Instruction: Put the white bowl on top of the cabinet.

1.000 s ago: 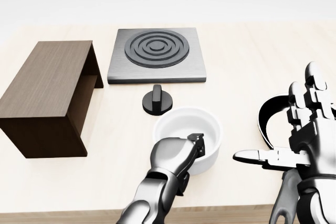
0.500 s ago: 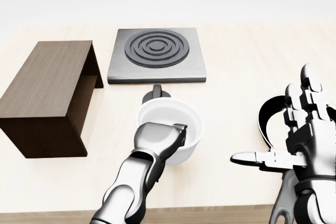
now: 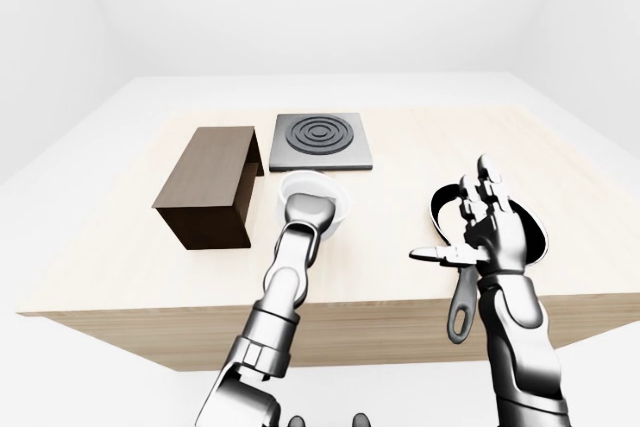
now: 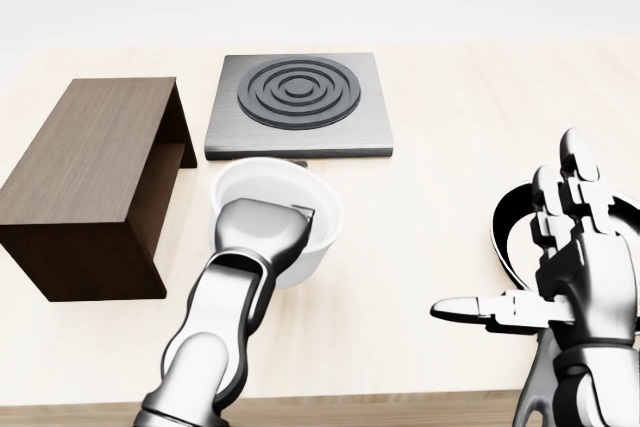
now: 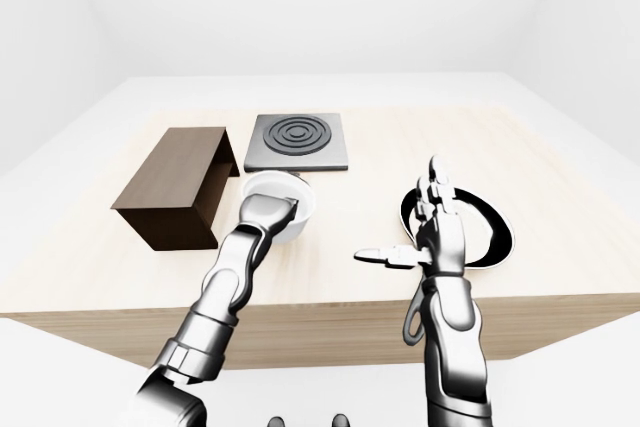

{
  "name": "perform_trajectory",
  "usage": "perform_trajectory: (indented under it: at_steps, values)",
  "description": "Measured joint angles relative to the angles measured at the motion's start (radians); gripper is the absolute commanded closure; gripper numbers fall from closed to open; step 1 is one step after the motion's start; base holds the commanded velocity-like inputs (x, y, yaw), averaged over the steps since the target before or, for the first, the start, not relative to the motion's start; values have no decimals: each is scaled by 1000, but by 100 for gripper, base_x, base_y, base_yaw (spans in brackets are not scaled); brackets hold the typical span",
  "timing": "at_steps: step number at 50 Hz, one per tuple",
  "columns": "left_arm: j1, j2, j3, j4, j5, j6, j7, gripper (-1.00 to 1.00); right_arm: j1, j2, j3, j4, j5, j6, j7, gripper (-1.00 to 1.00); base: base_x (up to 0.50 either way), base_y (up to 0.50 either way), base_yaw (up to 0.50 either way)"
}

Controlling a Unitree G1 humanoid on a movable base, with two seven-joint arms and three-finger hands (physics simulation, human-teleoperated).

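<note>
The white bowl (image 4: 272,187) is held above the table in my left hand (image 4: 285,225), whose fingers close over its near rim. In the head view it sits just right of the dark wooden cabinet (image 4: 90,157), which lies at the left with its open side facing right. The bowl is beside the cabinet, not over its top. My right hand (image 4: 560,272) is open with fingers spread at the lower right, empty, above a pan.
A grey stove plate with black rings (image 4: 297,107) lies above the bowl in the head view; its black knob is mostly hidden behind the bowl. A black pan (image 4: 508,227) with a handle (image 3: 462,312) lies under my right hand. The table's near edge (image 4: 400,405) runs along the bottom.
My left hand has carried the bowl up and to the left, from the middle of the table to just beside the cabinet, covering the knob. The right hand has barely moved.
</note>
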Motion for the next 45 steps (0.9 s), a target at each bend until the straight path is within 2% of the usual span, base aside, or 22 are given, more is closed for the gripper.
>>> perform_trajectory:
  at_steps: [14, 31, 45]
  values:
    - [-34, 21, 45, -116, 72, 0, -119, 100, 7, 5, 6, -3, -8, 0, 3, -100, 0, 0, 0]
    - [-95, 36, 77, -241, 28, 0, -130, 100, 16, 11, 16, -7, -19, 0, 5, -100, 0, 0, 0]
    - [-123, 52, 94, -290, 27, 0, -157, 100, 24, 16, 24, -10, -26, 0, 8, -100, 0, 0, 0]
